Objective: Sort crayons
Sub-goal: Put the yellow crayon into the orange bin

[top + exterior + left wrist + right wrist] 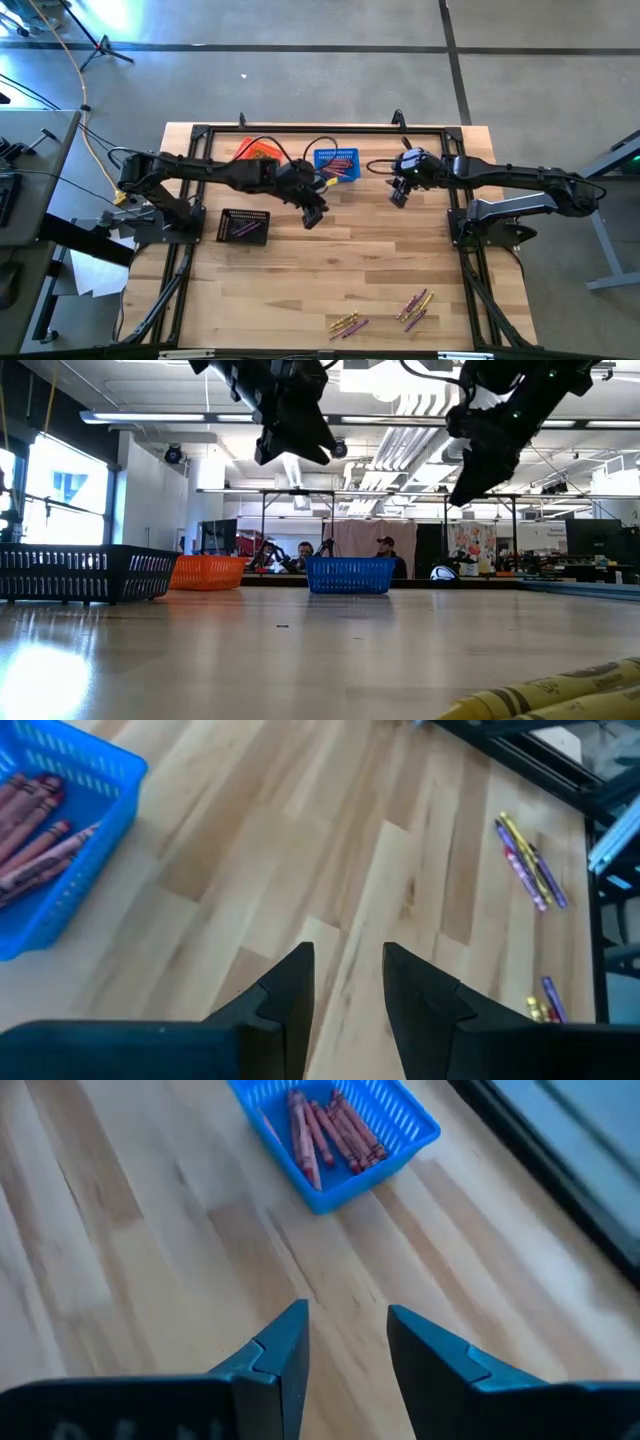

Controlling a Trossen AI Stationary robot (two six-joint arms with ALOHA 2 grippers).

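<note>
Three baskets sit toward the far side of my table (330,270), and most of the sorting looks done: the blue basket (338,163) holds a row of red crayons (325,1130), the black basket (244,226) holds purple ones (246,228), and the orange basket (255,150) lies partly behind my left arm, so I cannot tell what is in it. What is left, as far as I can judge, is two small clusters of loose crayons (415,307) near the front edge, yellow and purple sticks mixed together, well apart from every basket. My left gripper (313,216) hangs in the air just in front of the blue basket, fingers (290,995) parted with bare wood showing in the gap and nothing held. My right gripper (399,195) hovers above the table to the right of that basket, its fingers (285,1345) also spread and empty. Both of my hands stand clear of the tabletop in the low view, so the next pick has not begun; I reckon the purple strays belong in the black basket and the yellow ones in the orange.
</note>
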